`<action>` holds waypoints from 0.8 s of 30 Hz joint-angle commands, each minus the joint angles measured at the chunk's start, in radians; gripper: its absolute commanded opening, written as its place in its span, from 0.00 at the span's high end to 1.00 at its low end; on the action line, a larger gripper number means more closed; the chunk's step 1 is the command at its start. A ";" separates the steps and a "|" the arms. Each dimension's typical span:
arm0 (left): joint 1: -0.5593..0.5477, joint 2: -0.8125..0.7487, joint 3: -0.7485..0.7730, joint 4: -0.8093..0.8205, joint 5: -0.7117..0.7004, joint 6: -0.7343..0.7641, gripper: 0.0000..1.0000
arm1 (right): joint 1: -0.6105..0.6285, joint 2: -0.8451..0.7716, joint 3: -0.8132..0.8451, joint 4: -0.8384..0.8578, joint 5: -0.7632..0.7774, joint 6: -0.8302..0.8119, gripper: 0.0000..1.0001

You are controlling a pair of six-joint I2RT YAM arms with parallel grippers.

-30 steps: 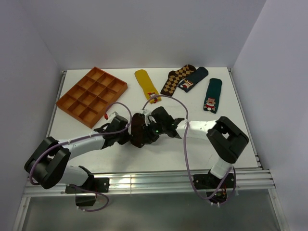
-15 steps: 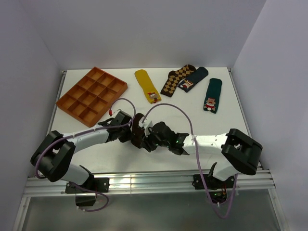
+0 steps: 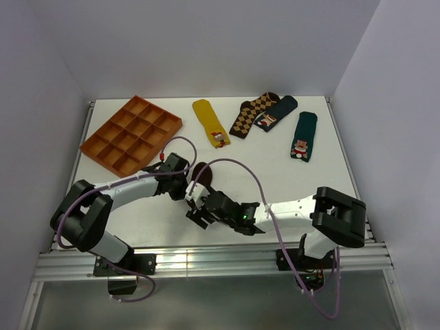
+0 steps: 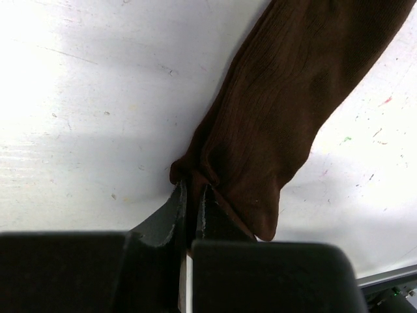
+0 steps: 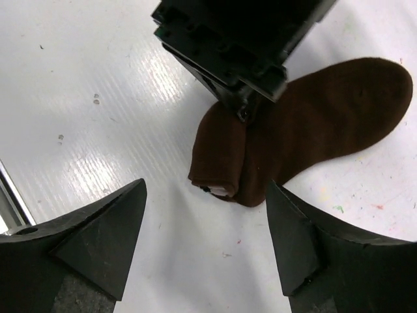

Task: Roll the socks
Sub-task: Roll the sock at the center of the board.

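On the table [image 3: 275, 151], the sock [image 3: 201, 172] lies centre-front, long axis 7 to 1 o'clock from above. The left gripper [image 4: 192, 192] is clamped on its folded 7 o'clock end. The right gripper [image 5: 205, 195], jaws wide apart and empty, hovers just 6 o'clock of that fold.

Setting: a robotics laboratory test cell, not a domestic or retail space.

Indicators:
- A white table [image 3: 275, 165] is enclosed on three sides by plain, pale, unfurnished walls [image 3: 220, 48].
- An aluminium profile rail [image 3: 220, 260] runs along the near edge and carries the bases of the left arm [image 3: 127, 194] and right arm [image 3: 295, 208].
- Purple cables [image 3: 265, 199] loop openly along both arms.
- The table surface shows small scuffs and coloured specks [image 4: 365, 176].
- The only items are an orange compartment tray [image 3: 130, 135] and single socks laid out flat: a dark brown sock [image 3: 201, 172], a mustard yellow sock [image 3: 210, 122], a diamond-patterned sock [image 3: 251, 113], two dark socks with character motifs.
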State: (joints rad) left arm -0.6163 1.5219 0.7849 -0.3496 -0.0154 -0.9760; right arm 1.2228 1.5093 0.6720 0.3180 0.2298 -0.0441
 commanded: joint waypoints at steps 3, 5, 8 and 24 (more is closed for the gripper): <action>0.009 0.038 0.005 -0.081 -0.003 0.062 1.00 | 0.040 0.060 0.069 0.033 0.104 -0.071 0.19; 0.009 0.046 0.007 -0.081 0.000 0.066 1.00 | 0.047 0.081 0.089 0.020 0.124 -0.085 0.19; 0.009 0.047 0.010 -0.078 0.005 0.069 1.00 | 0.064 0.121 0.110 0.013 0.152 -0.102 0.21; 0.009 0.061 0.014 -0.072 0.023 0.077 1.00 | 0.147 0.293 0.201 -0.053 0.305 -0.138 0.40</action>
State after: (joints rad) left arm -0.6079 1.5421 0.8051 -0.3634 0.0132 -0.9318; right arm 1.3582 1.7653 0.8314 0.2768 0.4675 -0.1699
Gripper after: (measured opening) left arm 0.056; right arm 0.598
